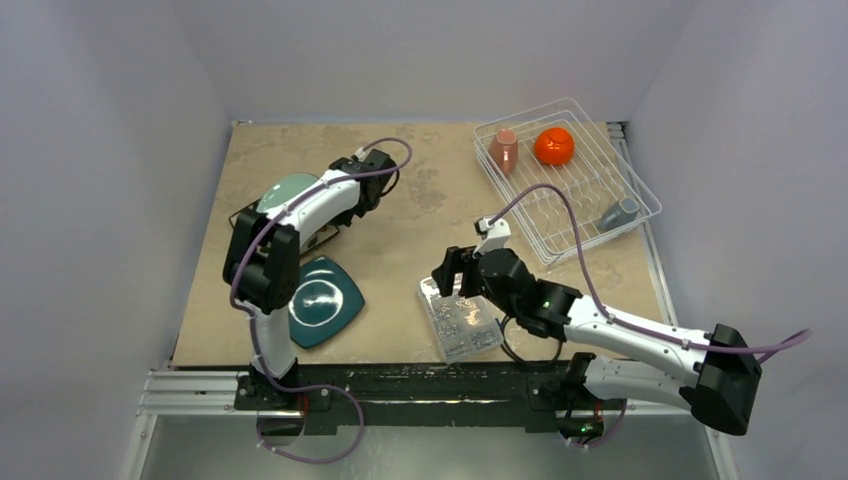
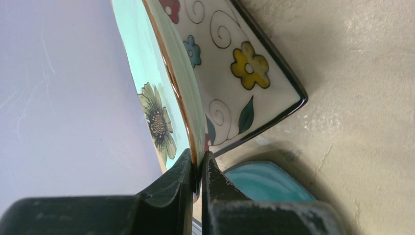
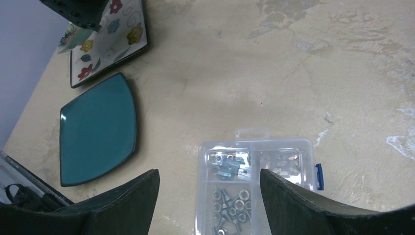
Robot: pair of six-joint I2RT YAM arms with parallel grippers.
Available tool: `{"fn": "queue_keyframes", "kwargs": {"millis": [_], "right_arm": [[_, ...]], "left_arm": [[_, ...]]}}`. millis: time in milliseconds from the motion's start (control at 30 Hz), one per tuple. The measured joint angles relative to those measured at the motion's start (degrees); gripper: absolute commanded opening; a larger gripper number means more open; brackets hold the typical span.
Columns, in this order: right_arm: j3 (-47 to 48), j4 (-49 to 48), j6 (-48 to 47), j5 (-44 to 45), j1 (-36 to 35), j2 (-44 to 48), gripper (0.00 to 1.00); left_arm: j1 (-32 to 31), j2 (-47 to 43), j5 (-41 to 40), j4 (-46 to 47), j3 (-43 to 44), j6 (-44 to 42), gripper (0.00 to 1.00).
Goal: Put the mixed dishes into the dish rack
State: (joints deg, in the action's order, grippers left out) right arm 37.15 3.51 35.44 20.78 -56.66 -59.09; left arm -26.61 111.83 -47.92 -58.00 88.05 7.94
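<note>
Left gripper pinched tight on the rim of the pale green round flowered plate, plate tipped steeply on edge, rim running straight out from the jaws, just beside the white floral square plate, dark teal square plate flat nearby, right gripper spread wide above the clear plastic box

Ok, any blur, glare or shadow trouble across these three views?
Top external: even light, sharp, clear box glinting. Left wrist: left fingers dark and soft up close, pale green plate rim crisp. Right wrist: right fingers dark along the bottom edge, table sharp.
</note>
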Motion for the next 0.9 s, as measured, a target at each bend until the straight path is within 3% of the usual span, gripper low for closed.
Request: {"fn": "queue_keyframes", "kwargs": {"millis": [233, 500, 767, 900], "right_arm": [[2.9, -0.2, 1.7, -2.2, 0.0, -3.5, 0.75], [5.4, -0.3, 4.1, -3.8, 0.0, -7.7, 0.74], [6.4, 3.0, 6.0, -1.2, 0.2, -6.4, 0.76], [7.9, 5.8, 6.2, -0.9, 4.5, -3.4, 0.76]], "left_arm": [[-1.2, -8.5, 0.9, 0.1, -2.5, 0.0, 0.0], [-6.8, -17.4, 3.4, 1.0, -5.1, -0.2, 0.0], [-14.5, -27.4, 6.2, 4.4, -9.2, -1.8, 0.0], [-17.3, -31.3, 7.3, 6.2, -10.5, -3.1, 0.0]]}}
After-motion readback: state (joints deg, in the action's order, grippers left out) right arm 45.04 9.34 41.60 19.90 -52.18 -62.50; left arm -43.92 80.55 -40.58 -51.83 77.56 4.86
